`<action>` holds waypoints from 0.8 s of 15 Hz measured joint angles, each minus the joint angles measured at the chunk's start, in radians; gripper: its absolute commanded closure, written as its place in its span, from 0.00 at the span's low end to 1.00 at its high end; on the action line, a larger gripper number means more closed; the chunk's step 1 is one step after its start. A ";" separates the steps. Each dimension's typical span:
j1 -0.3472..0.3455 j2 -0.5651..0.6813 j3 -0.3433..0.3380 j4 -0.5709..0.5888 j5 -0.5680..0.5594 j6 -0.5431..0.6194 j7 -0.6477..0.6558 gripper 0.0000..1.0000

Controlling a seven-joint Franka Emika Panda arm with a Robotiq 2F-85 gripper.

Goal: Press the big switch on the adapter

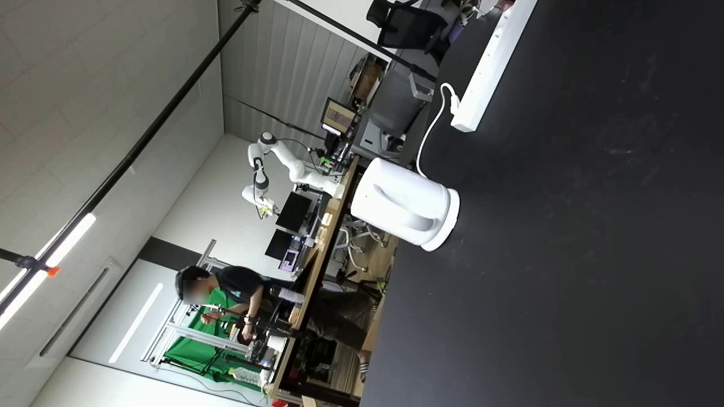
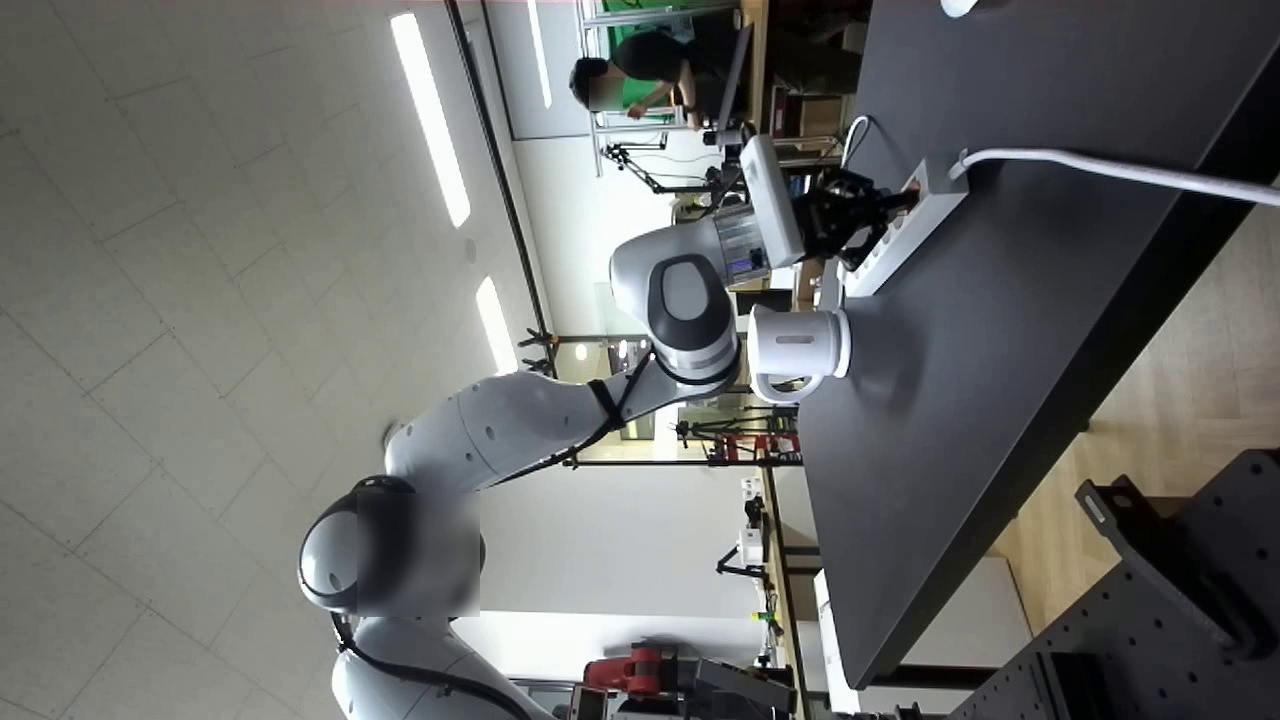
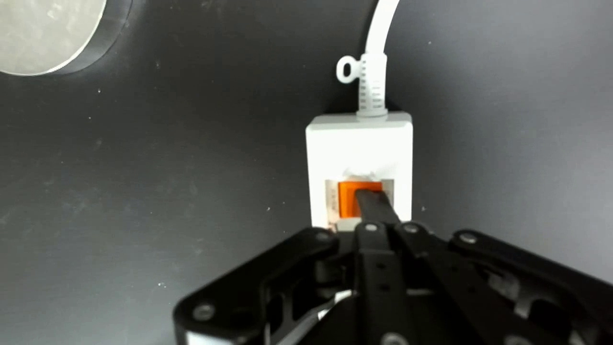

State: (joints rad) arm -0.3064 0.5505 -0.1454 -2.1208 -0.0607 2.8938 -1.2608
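Catching in the wrist view, left of and ahead of the pincer (image 3: 372, 195), a pale round thing (image 3: 48, 33) cut by the frame. Spotting the jug (image 2: 795, 340) only in the exterior views, standing upright left of the pincer, near the far end of the strip (image 2: 908, 238), hiding its inside. Finding, in an exterior view, a thin lead (image 1: 428, 134) plugged in near that end. Seeing the pincer's tips meeting over the switch (image 3: 348, 200), clear in the wrist view only; not telling whether touching. Seeing the strip running lengthwise beneath the pincer, pointing its switch end straight ahead, leading into a thick cord (image 3: 380, 31).
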 measured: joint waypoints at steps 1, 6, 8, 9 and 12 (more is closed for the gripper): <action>0.012 -0.005 -0.010 -0.011 -0.018 0.008 0.028 1.00; 0.060 -0.046 -0.040 -0.045 -0.095 0.023 0.147 1.00; 0.088 -0.097 -0.063 -0.055 -0.131 0.018 0.198 1.00; 0.100 -0.128 -0.073 -0.060 -0.152 0.013 0.219 1.00; 0.121 -0.226 -0.092 -0.081 -0.220 -0.028 0.264 0.67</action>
State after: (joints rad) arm -0.1856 0.3248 -0.2375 -2.2020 -0.2808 2.8661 -0.9969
